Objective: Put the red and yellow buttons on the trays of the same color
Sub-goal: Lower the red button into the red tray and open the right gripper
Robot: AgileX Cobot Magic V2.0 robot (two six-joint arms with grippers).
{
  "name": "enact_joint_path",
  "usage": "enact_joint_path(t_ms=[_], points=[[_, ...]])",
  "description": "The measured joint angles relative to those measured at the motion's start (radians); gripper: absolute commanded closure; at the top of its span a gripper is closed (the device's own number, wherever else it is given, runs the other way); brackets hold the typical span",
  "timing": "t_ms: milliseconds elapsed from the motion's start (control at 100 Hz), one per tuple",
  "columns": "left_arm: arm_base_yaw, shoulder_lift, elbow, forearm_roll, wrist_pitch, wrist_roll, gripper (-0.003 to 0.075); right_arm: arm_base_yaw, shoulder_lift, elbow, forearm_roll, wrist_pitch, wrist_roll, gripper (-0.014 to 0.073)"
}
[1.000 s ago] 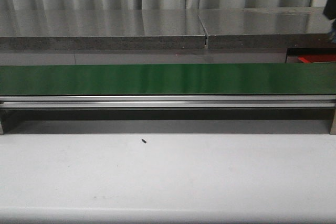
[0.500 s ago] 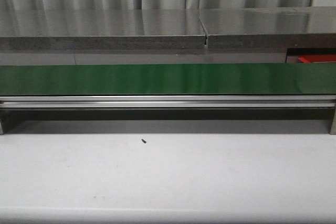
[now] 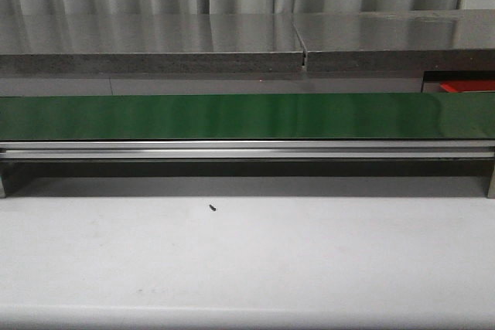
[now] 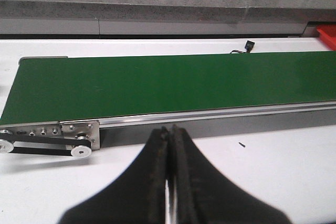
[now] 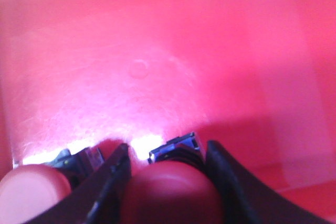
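the pale white bench fills the near part of the front view, and the long green conveyor belt on its silver aluminium rail runs across it from side to side. behind the belt stands a grey speckled stone-like ledge. just past the belt's right end, a sliver of the glossy red plastic tray shows below that ledge. in front of the belt, a tiny black speck lies on the bench.

in the left wrist view the left gripper hangs over the bench on the near side of the belt, its black fingers pressed together with nothing between them. beyond the belt a small black plug on a wire lies on the bench.

the right wrist view is filled by the red tray's floor. the right gripper is down inside this tray, its dark fingers clamped on a red-capped push button with a dark blocky base. a second red-capped push button sits in the tray just beside the held one.
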Motion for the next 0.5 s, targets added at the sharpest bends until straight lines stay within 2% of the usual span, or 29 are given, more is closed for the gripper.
enact_joint_path(t_ms=[390,500], points=[[0.0,0.0,0.0,0.0,0.0,0.0,0.0739,0.0,0.07,-0.037,0.039,0.01,0.002,0.0461],[0.0,0.0,0.0,0.0,0.0,0.0,0.0739,0.0,0.07,-0.037,0.039,0.01,0.002,0.0409]])
